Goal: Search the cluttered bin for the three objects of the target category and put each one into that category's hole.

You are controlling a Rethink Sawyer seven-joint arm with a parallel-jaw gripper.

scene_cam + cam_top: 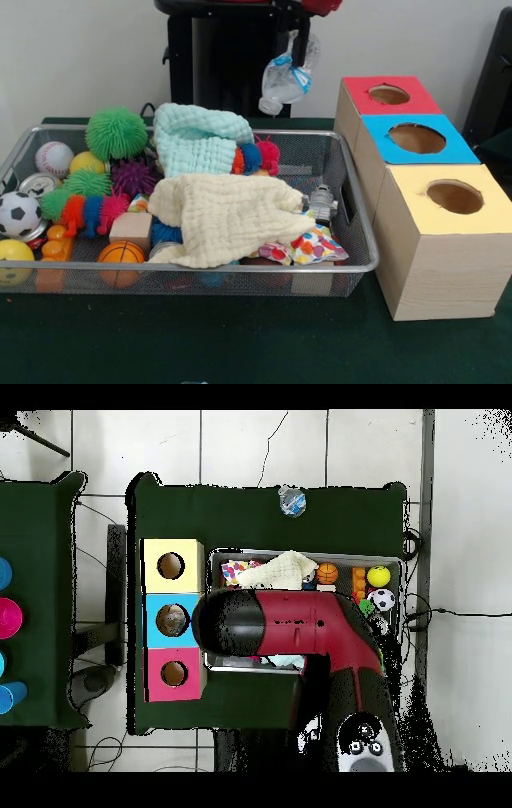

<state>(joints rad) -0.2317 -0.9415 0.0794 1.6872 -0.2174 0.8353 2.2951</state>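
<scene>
bin (364, 264): silver | bottle (286, 78): clear, blue | hole's face (376, 142): blue

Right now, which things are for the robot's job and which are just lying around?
For the job:
bottle, held up by the gripper
bin
blue box's hole

Just lying about:
yellow cloth
blue cloth
green spiky ball
baseball
soccer ball
red box
yellow box
</scene>
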